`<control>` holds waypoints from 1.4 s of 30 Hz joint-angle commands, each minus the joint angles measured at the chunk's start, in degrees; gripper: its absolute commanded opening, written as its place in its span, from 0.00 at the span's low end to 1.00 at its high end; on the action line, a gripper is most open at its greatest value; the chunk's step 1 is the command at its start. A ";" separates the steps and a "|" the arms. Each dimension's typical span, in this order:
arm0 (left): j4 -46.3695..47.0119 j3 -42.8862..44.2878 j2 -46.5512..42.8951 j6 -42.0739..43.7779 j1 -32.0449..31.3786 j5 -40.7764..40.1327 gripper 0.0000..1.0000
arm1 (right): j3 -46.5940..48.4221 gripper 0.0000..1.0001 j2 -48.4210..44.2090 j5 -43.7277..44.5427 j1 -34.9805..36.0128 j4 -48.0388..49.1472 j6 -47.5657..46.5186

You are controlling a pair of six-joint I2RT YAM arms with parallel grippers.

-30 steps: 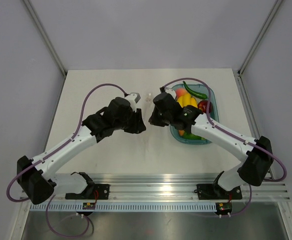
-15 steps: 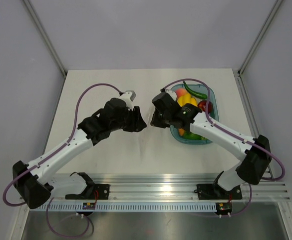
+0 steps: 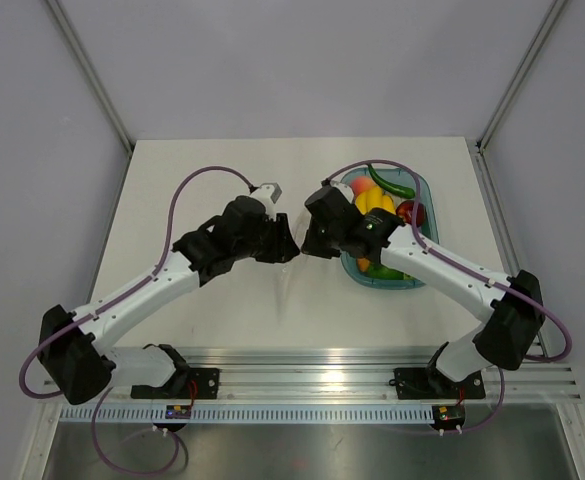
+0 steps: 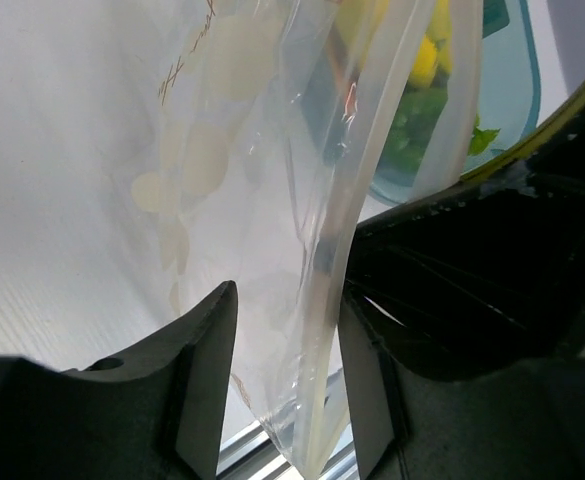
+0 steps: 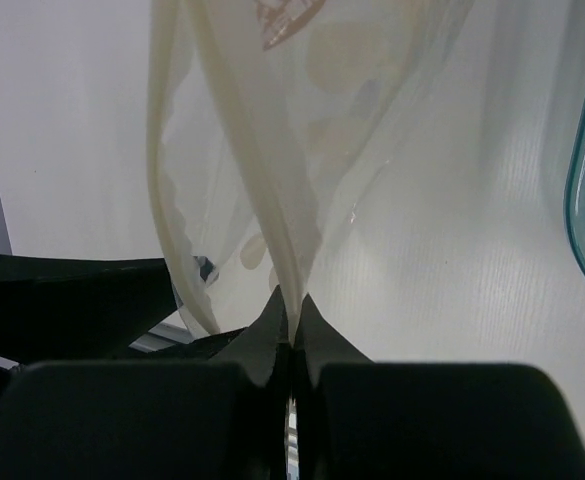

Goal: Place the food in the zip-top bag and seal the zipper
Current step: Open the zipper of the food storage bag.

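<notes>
The clear zip-top bag (image 4: 262, 200) printed with white blobs hangs between my two grippers, above the table. My right gripper (image 5: 292, 312) is shut on the bag's mouth edge, on the ridged zipper strip (image 5: 257, 200). My left gripper (image 4: 287, 385) is open, with the zipper strip (image 4: 367, 180) running between its jaws, close to the right finger (image 4: 367, 390). In the top view the left gripper (image 3: 290, 247) and right gripper (image 3: 305, 245) almost touch. The food lies in the teal tray (image 3: 422, 190): yellow bananas (image 3: 375, 203), a green piece (image 3: 390, 183), a dark red apple (image 3: 409, 212).
The teal tray also shows behind the bag in the left wrist view (image 4: 507, 90), right of the grippers. Grey walls enclose the white table (image 3: 202, 180) at the back and both sides. A metal rail (image 3: 302, 360) runs along the near edge.
My left gripper has barely moved, still close to the right gripper, and now straddles the bag's edge. The right gripper has kept its hold and barely moved.
</notes>
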 commanded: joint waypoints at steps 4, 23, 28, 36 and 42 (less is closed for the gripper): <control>2.62 -0.35 1.90 0.18 0.00 -3.96 0.37 | -1.66 0.00 -4.09 -0.23 0.25 0.84 0.10; -5.46 1.15 -4.34 4.32 0.71 -4.06 0.69 | 2.03 0.00 0.82 1.62 0.25 -1.54 -2.54; -5.55 1.32 -5.83 4.06 -4.73 -10.82 0.47 | 4.32 0.00 1.70 1.27 0.25 -2.51 -2.19; -0.55 -2.37 -10.13 1.50 -11.07 -18.11 0.45 | 4.84 0.00 0.56 -0.22 0.25 -1.98 -1.49; -0.19 -0.97 -8.21 1.94 -13.62 -20.67 0.46 | 5.02 0.00 0.73 -0.93 0.25 -1.45 -1.31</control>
